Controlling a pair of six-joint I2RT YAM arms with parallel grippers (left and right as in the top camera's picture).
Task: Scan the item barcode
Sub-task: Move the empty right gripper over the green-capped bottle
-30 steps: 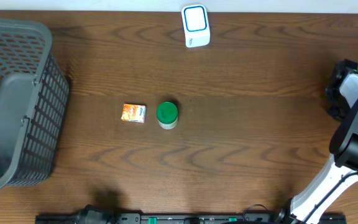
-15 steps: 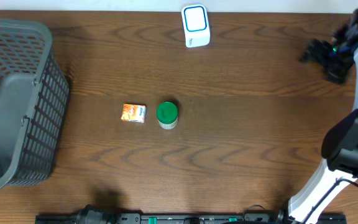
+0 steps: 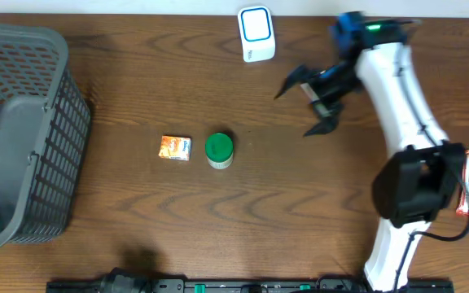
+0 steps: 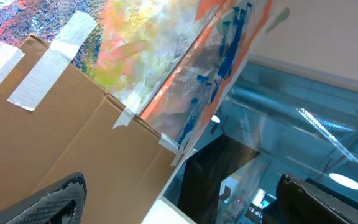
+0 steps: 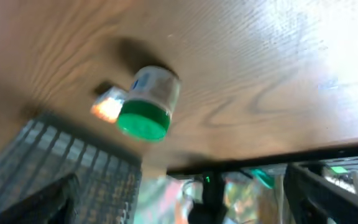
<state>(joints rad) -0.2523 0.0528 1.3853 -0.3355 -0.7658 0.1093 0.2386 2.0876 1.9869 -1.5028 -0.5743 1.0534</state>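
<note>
At the worktop's [image 3: 137, 73] middle stood a green-lidded jar [image 3: 219, 150], with a small orange box [image 3: 175, 147] just left of it. The right claw [image 3: 296, 112] hung wide open to their right, empty, near the white scanner [image 3: 256, 33]. The left claw [image 4: 182, 199] gaped open too, facing cardboard [image 4: 73, 149].

The overhead view is bright and evenly lit from above. It is sharp across the surface [image 3: 137, 81], with crisp wood grain and one dim patch at the bottom edge.

The right wrist view is blurred throughout. The jar [image 5: 146, 104] is smeared, with a soft dark shadow beside it. The basket [image 5: 55, 168] is only a vague grid, and glare whitens the surface at upper right.

The left wrist view is well lit and the cardboard [image 4: 61, 143] is fairly sharp. Dark fingers [image 4: 48, 202] sit out of focus in the bottom corners, and a lamp [image 4: 345, 180] glares at lower right.
</note>
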